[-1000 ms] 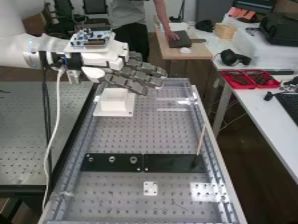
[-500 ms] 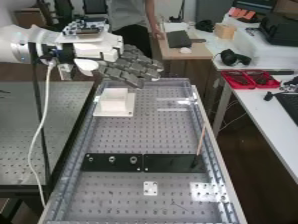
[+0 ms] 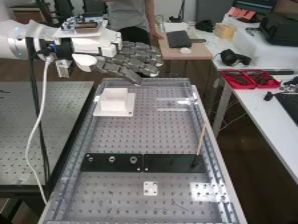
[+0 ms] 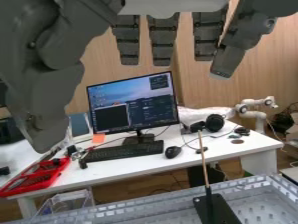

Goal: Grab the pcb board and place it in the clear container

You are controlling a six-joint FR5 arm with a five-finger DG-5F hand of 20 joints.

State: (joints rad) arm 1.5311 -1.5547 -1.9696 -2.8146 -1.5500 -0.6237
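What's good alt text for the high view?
A robot hand, grey fingers extended, hangs at the far end of a perforated bench. On it sit a white block on a white base and, nearer the camera, two dark plates side by side, a thin stick standing on one.

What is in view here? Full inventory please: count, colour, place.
perforated bench top: one, grey, below the arm
block: one, white, on a white base
plates: two, black, side by side across the bench
stick: one, tan, rising from a plate
small plate: one, white, near end
clear box-like item: one, see-through, beside the desk
red trays: apparently two, on the desk
monitor, keyboard, mouse, headphones: one each, dark, desk
arm: one, white, upper left
hand: one, dark grey, over the far end
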